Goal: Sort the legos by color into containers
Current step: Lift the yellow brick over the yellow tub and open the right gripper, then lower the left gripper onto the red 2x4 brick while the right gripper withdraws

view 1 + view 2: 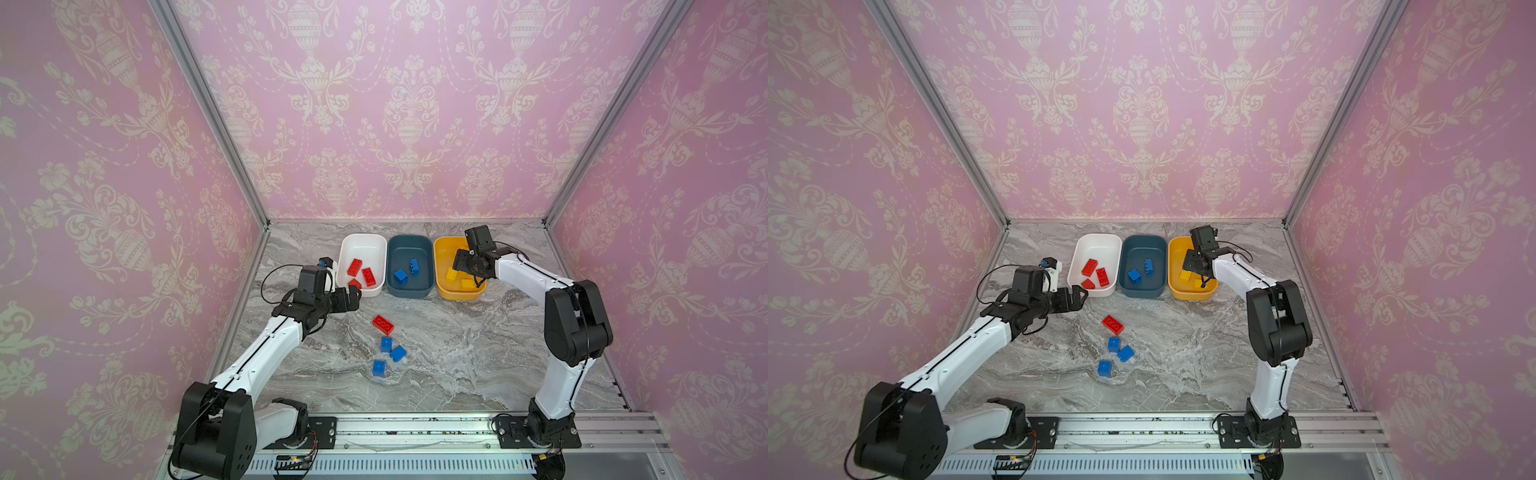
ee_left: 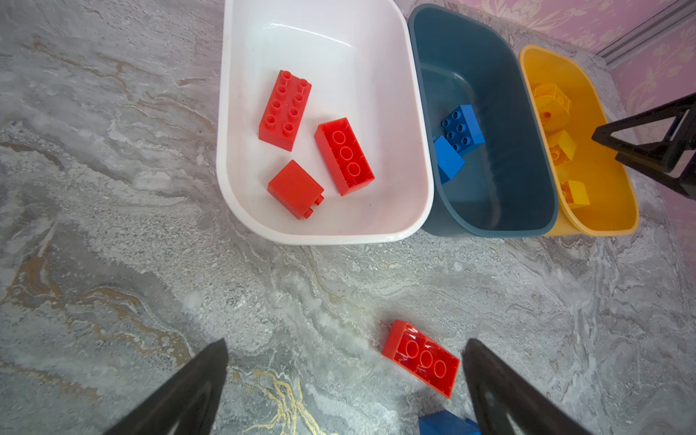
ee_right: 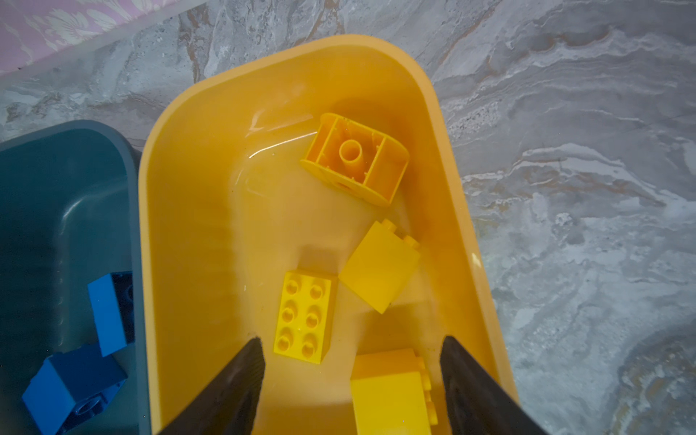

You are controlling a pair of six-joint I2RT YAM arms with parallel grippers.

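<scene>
Blue brick half out of frame

3 red bricks in white tub, 2 blue bricks in teal tub, red brick between fingers

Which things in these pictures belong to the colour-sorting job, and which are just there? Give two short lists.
Belong to the job:
- white tub, teal tub, yellow tub
- red bricks, blue bricks and yellow bricks, already sorted
- loose red brick and three loose blue bricks, not yet sorted

Just there:
- marble tabletop
- pink wallpaper
- metal rail at the front
</scene>
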